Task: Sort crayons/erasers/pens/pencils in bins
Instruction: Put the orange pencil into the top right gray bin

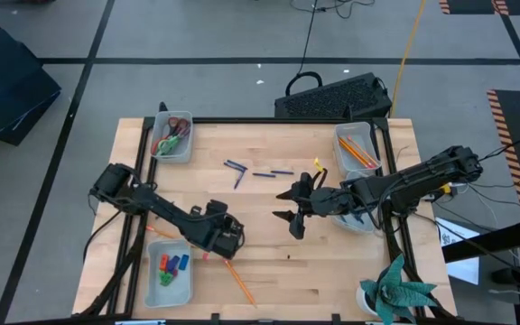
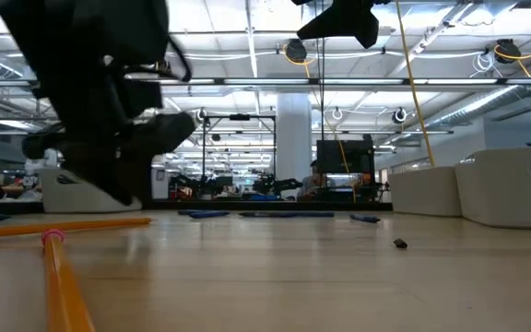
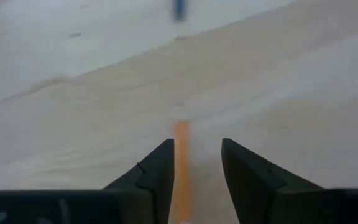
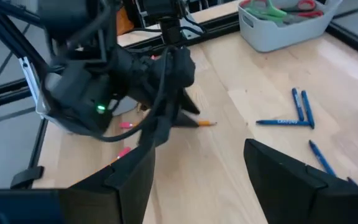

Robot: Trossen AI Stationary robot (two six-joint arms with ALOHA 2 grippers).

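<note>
Straddling an orange pencil on the tabletop, the left pincer is narrowly open, nothing gripped yet. Closing off-centre could roll it away or pivot it. Right pincer hovers wide open mid-table, near the pens.

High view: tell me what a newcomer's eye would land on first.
The two dark arms dominate: the left hand is low over an orange pencil near the table's middle, its fingers open astride it in the left wrist view, and the right hand is open above the middle. Blue pens lie scattered behind them, and grey bins sit at the corners.
</note>
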